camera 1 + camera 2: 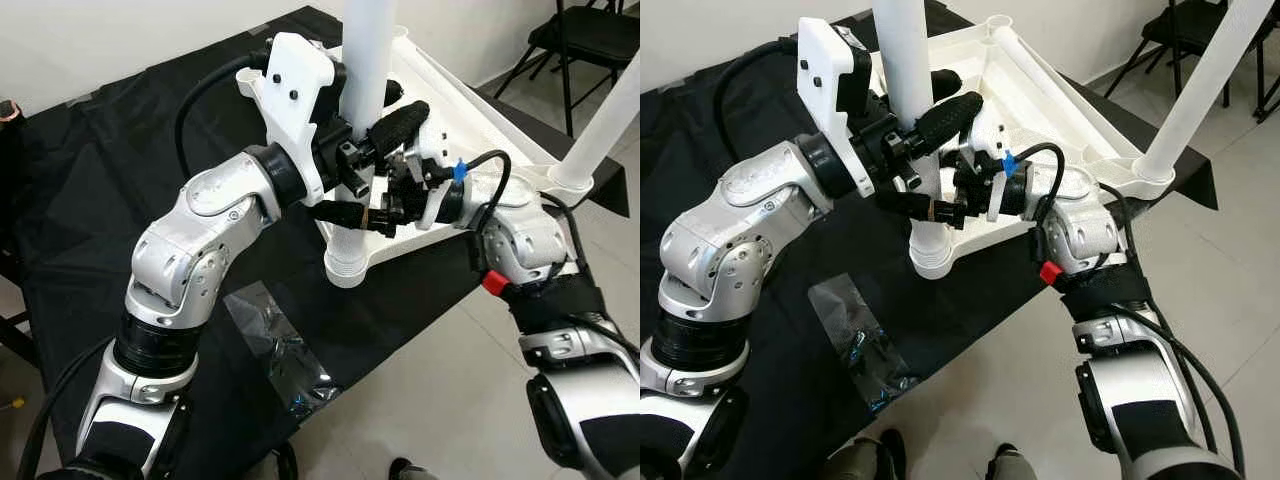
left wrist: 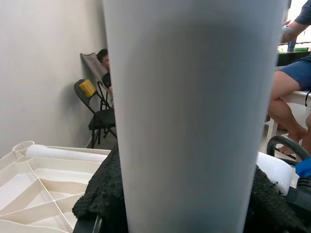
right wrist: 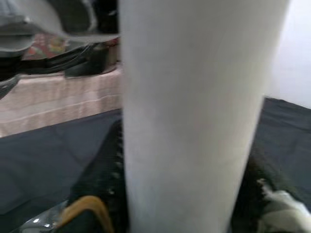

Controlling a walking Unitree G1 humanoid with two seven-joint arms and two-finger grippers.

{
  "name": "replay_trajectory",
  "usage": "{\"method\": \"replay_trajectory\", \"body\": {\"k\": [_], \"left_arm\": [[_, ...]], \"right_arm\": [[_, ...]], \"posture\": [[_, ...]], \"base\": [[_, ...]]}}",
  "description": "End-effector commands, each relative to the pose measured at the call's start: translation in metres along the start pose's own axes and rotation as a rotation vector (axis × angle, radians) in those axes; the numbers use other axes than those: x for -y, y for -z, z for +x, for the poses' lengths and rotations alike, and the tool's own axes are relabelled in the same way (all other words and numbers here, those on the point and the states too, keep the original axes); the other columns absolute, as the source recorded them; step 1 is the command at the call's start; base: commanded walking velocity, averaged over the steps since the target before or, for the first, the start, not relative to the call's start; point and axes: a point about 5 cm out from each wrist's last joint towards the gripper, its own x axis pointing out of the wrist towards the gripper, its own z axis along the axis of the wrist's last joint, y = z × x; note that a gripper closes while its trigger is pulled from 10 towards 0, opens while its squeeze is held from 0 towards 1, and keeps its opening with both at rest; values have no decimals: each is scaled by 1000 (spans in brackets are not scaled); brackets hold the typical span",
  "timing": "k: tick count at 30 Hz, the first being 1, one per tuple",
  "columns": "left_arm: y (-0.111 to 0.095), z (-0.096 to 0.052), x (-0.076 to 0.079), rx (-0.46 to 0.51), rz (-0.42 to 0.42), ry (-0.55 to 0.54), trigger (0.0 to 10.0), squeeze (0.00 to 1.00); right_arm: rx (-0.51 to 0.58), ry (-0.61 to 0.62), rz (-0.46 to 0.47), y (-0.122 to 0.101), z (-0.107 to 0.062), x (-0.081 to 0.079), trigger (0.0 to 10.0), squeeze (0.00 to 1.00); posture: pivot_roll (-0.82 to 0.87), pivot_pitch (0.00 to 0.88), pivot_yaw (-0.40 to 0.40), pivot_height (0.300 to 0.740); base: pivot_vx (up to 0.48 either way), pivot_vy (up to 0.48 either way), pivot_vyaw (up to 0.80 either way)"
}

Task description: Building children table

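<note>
On a work surface draped in black cloth (image 1: pixel 120 170), pale tiled floor (image 1: pixel 970 400) beyond its near edge, white wall behind.

- Children's table top (image 1: pixel 1060 110): white plastic, upside down, ribbed underside showing, near corner resting on the cloth.
- White leg (image 1: pixel 366 60): upright in the near corner socket (image 1: pixel 348 268). A second leg (image 1: pixel 605 125) stands tilted in the right corner.
- Left gripper (image 1: pixel 375 150): fingers pinching the white leg from the left, well above the socket.
- Right gripper (image 1: pixel 975 190): against the same leg from the right; fingers either side of it, clamped.
- Clear plastic bag (image 1: pixel 862 340): flat on the cloth near the edge, small dark hardware inside.
- Black folding chair (image 1: pixel 590 40): far right on the floor.
- Seated people in the left wrist view.
</note>
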Motion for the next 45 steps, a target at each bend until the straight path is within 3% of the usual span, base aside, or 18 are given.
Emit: {"method": "replay_trajectory", "body": {"k": [1, 3, 10, 11, 13, 14, 19, 21, 24, 25, 28, 30, 31, 34, 37, 43, 44, 45], "left_arm": [[10, 0, 8, -55, -24, 46, 0, 0], [7, 2, 11, -49, -25, 56, 0, 0], [0, 4, 18, -49, -2, 73, 0, 0], [-2, 5, 20, -48, 8, 78, 824, 0], [-3, 5, 21, -47, 14, 81, 824, 0], [-7, 7, 23, -42, 11, 82, 10000, 1000], [-16, 11, 25, -18, 17, 51, 10000, 1000], [-22, 6, 16, -12, 16, 36, 10000, 1000], [-19, -19, -7, -31, 9, 5, 10000, 1000], [-19, -19, -7, -31, 9, 5, 10000, 1000], [-17, -46, -24, -63, -10, 3, 10000, 1000], [-17, -50, -26, -69, -13, 3, 10000, 1000], [-6, -59, -27, -96, -20, -22, 10000, 1000], [12, -61, -21, -129, -40, -45, 10000, 1000], [51, -73, -14, -215, -78, -138, 10000, 1000], [65, -94, -24, -284, -87, -260, 10000, 1000], [73, -104, -24, -320, -94, -305, 10000, 247], [77, -111, -23, -344, -98, -330, 10000, 247]], "right_arm": [[-32, 9, -10, 3, -4, 4, 0, 0], [-32, -58, 1, 9, 3, -2, 0, 0], [-33, -74, -8, 11, 6, -1, 0, 0], [-27, -61, -14, 10, 6, 0, 0, 0], [-22, -52, -17, 9, 6, 1, 0, 0], [-5, -30, -14, 9, 6, 2, 0, 0], [16, 26, -1, 13, 4, 1, 0, 0], [27, 73, 21, 18, 1, 1, 0, 0], [26, 155, 44, 23, -7, 4, 0, 0], [26, 155, 44, 23, -7, 4, 0, 0], [14, 223, 62, 27, -12, 7, 0, 0], [12, 232, 66, 27, -12, 8, 0, 0], [15, 263, 83, 29, -13, 8, 0, 0], [20, 295, 100, 31, -13, 9, 0, 0], [3, 364, 131, 37, -12, 9, 0, 0], [-14, 380, 160, 41, -10, 8, 0, 0], [-25, 401, 182, 42, -9, 10, 0, 0], [-32, 416, 196, 42, -8, 11, 0, 0]], "posture": [[60, 266, 83, 740], [68, 263, 87, 740], [66, 261, 87, 740], [61, 260, 86, 740], [61, 260, 86, 740], [60, 260, 86, 740], [57, 260, 90, 740], [54, 258, 91, 740], [47, 258, 90, 740], [47, 258, 90, 740], [44, 261, 89, 740], [44, 261, 89, 740], [44, 266, 87, 740], [44, 270, 87, 740], [50, 278, 85, 740], [50, 283, 83, 740], [52, 291, 80, 740], [52, 291, 80, 740]], "base": [[0, 0, 0], [0, 0, 0], [0, 0, 0], [0, 0, 0], [0, 0, 0], [0, 0, 0], [0, 0, 0], [0, 0, 0], [0, 0, 0], [0, 0, 0], [0, 0, 0], [0, 0, 0], [0, 0, 0], [0, 0, 0], [0, 0, 0], [0, 0, 0], [0, 0, 0], [0, 0, 0]]}}
